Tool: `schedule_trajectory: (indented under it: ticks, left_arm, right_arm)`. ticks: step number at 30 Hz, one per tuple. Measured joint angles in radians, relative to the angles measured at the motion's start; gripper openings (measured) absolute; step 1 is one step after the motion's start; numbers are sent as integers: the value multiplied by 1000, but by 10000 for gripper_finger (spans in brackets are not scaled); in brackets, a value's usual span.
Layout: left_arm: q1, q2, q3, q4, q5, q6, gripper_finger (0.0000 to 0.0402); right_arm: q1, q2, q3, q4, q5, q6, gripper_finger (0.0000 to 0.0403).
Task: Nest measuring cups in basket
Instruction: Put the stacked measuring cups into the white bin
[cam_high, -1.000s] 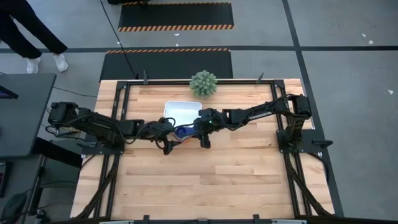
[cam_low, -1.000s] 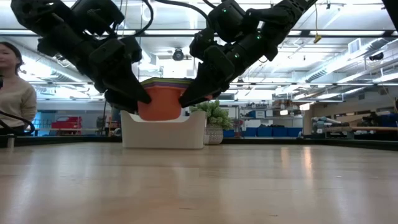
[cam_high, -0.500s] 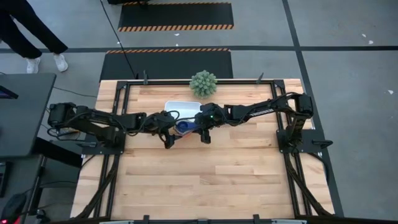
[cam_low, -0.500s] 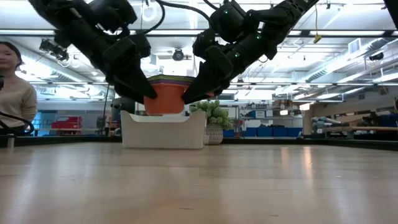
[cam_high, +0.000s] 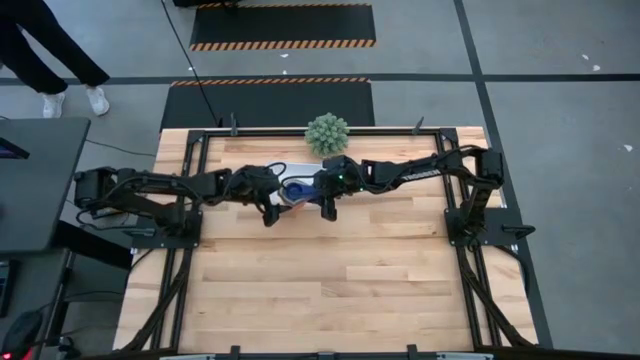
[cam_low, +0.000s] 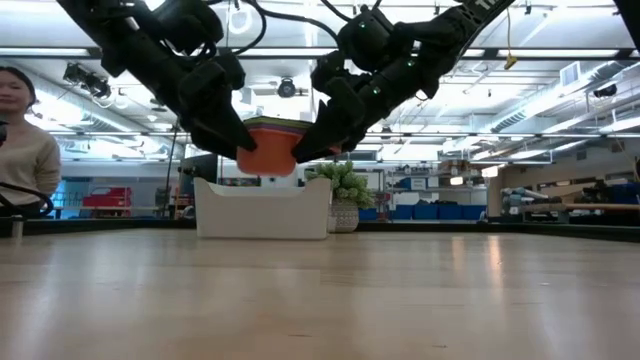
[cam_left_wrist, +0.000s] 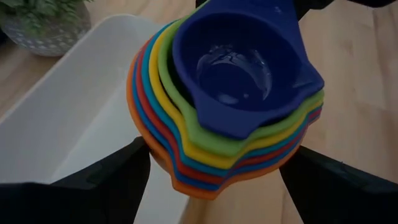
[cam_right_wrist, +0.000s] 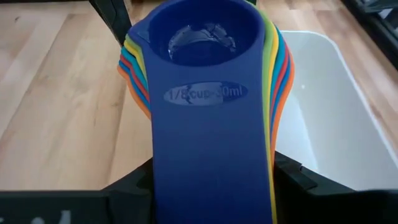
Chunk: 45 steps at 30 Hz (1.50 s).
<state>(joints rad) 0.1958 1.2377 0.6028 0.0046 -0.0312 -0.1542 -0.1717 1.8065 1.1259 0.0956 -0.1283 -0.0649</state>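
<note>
Where pincers (cam_low: 268, 160) meet, basket (cam_high: 276, 172) half-hidden.

high: overhead, straight down on whole table (cam_high: 330, 290) | low: tabletop height, level toward room | both wrists: close, from opposite sides | shared: nested cups (cam_left_wrist: 227, 93) over basket (cam_right_wrist: 336, 118)

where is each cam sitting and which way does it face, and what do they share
High view: above the table looking straight down; both arms meet over the basket, left tool, right tool.
Low view: at table-top height, looking level across to the room; both arms come down onto the stacked measuring cups.
Left wrist view: on the left arm, facing the cups; its two dark fingers flank them.
Right wrist view: on the right arm, facing along the navy handle; its fingers sit low.
All four share the cups and basket.
</note>
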Motion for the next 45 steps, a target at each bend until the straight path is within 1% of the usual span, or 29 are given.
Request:
schedule_trajectory:
  ticks: [7, 20, 26, 32, 40, 45]
  left_arm:
    - [56, 2, 2, 15, 14, 55, 339]
    - [165, 6, 4, 32, 81, 114, 339]
    - [177, 51, 4, 35, 103, 123, 339]
    - [184, 85, 4, 45, 91, 145, 339]
    - [229, 86, 4, 34, 84, 166, 339]
    - [244, 86, 4, 33, 112, 165, 339]
  right_arm:
    - [-35, 0, 4, 6, -15, -10, 187]
    - [-76, 16, 6, 44, -24, -17, 187]
    - [-81, 42, 7, 47, -39, -16, 187]
    - [-89, 57, 6, 53, -50, -15, 187]
    - [-99, 59, 5, 69, -72, -17, 187]
    - [-105, 78, 8, 99, -93, -6, 187]
